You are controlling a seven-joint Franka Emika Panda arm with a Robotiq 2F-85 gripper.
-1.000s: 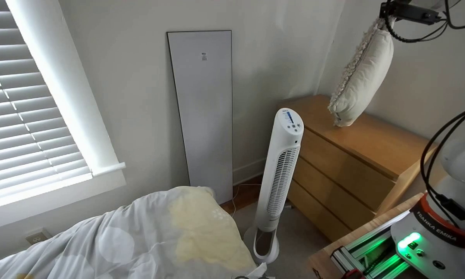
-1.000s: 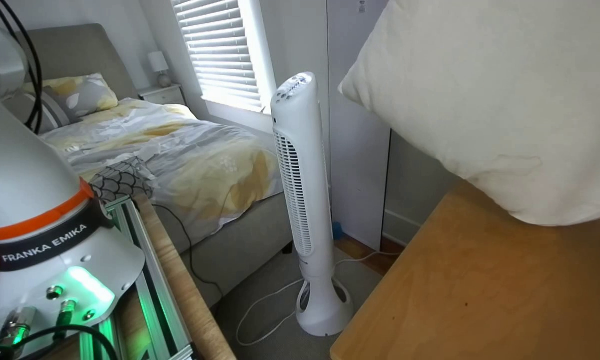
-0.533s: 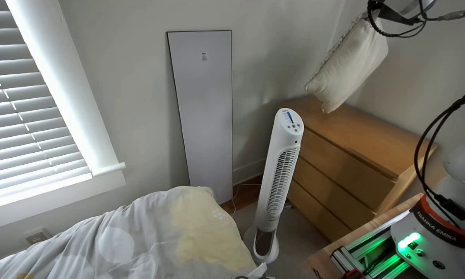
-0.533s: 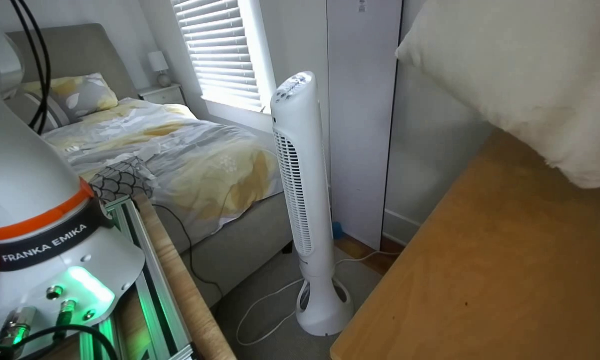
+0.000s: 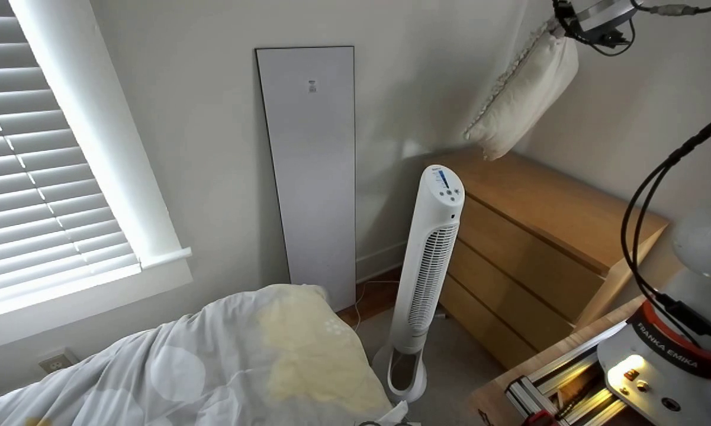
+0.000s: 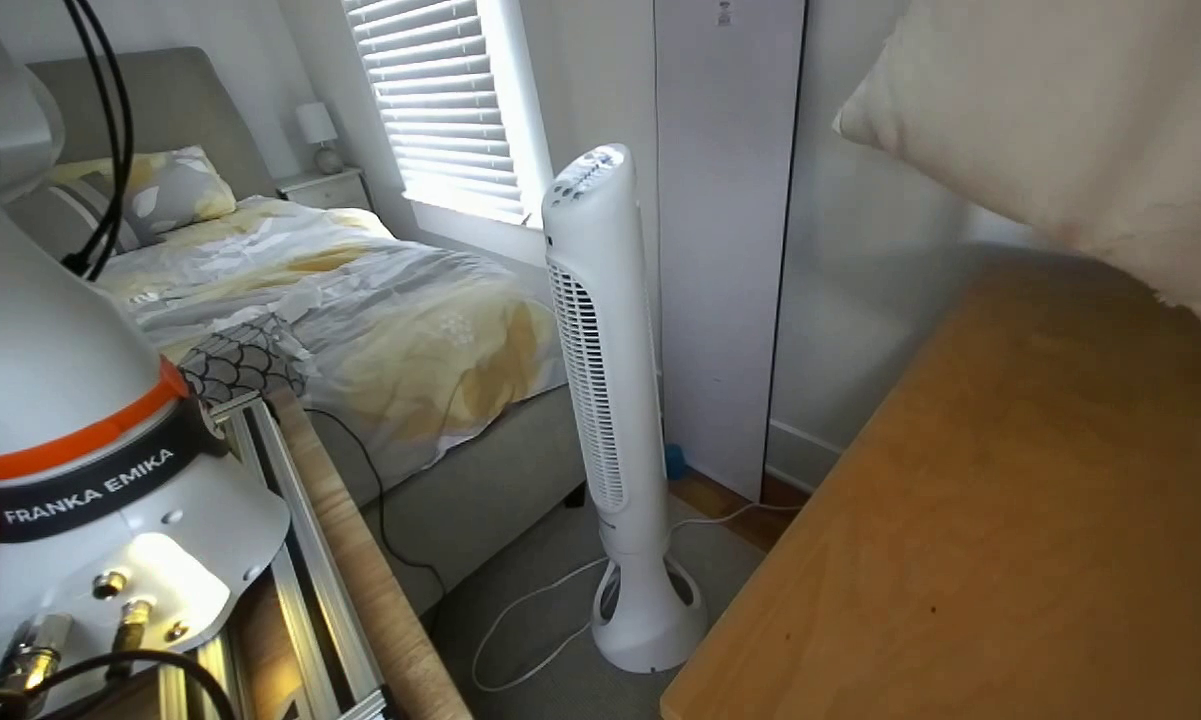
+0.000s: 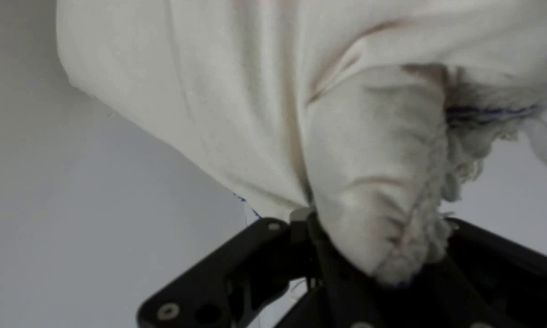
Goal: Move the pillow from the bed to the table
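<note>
Nearest, in the wrist view, the tool [image 7: 375,230] is clamped tight on a bunched corner of the cream, fringed pillow [image 7: 246,100]. In both exterior views the pillow hangs tilted above the tan wooden counter [image 5: 568,201], probably not touching it. Carrying seems nearly finished; the next move calls for lowering the pillow fully onto it, then releasing. In an exterior view, a white tower fan [image 6: 600,400] stands beside the counter, with the bed [image 6: 500,500] beyond.
</note>
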